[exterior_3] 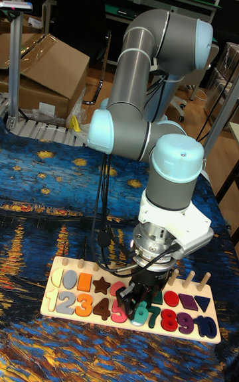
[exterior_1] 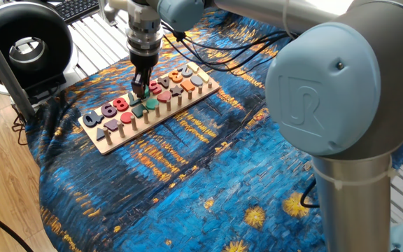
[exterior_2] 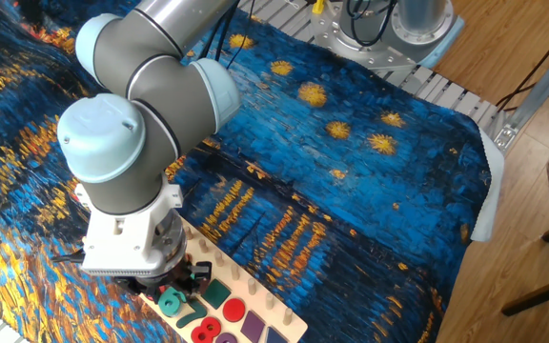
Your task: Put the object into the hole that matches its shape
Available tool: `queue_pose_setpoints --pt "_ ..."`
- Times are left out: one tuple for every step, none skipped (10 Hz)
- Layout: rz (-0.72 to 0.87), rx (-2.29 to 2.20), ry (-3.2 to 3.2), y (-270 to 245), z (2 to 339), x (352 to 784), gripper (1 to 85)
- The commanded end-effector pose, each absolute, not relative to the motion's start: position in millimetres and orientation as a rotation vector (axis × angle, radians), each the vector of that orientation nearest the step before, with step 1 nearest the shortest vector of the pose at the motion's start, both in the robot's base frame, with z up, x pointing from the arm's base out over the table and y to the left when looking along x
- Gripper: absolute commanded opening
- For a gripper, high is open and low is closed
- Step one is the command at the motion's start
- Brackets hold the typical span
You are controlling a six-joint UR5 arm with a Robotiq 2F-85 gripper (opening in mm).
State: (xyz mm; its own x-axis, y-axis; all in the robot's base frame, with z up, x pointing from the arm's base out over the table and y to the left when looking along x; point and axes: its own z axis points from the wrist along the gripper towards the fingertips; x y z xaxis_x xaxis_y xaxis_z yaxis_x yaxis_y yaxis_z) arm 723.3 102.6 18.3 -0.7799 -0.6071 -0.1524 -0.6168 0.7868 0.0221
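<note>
The wooden number board [exterior_1: 112, 145] lies on the blue starry cloth, with a row of digits and a row of shapes and pegs. My gripper [exterior_1: 139, 89] points straight down over the middle of the digit row. It is shut on the object [exterior_2: 169, 305], a small teal-green digit with a ring, held low over the board. In the tall fixed view the object [exterior_3: 142, 316] hangs under the gripper [exterior_3: 141, 304] between a pink digit and a green one. The hole beneath it is hidden. The red "8" [exterior_3: 170, 321] sits just to the right.
A black ring light [exterior_1: 25, 43] stands off the cloth's far left corner. Cables [exterior_1: 208, 52] trail across the cloth behind the board. The arm's large joints [exterior_2: 122, 143] loom over the board. A cardboard box [exterior_3: 46, 70] sits behind the table.
</note>
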Motion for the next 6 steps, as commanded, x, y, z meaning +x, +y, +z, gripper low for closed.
queue_pose_setpoints --pt "0.13 -0.964 2.839 104.8 18.0 721.4 1.0" --pt "0.136 -0.964 2.84 105.0 17.6 720.7 1.0" --pt "0.138 -0.963 2.839 104.4 16.9 720.4 1.0" --pt "0.145 -0.963 2.839 104.9 16.4 719.8 1.0" --pt "0.153 -0.963 2.84 105.9 16.3 719.1 2.7" --pt "0.155 -0.967 2.843 105.9 16.2 717.9 6.0"
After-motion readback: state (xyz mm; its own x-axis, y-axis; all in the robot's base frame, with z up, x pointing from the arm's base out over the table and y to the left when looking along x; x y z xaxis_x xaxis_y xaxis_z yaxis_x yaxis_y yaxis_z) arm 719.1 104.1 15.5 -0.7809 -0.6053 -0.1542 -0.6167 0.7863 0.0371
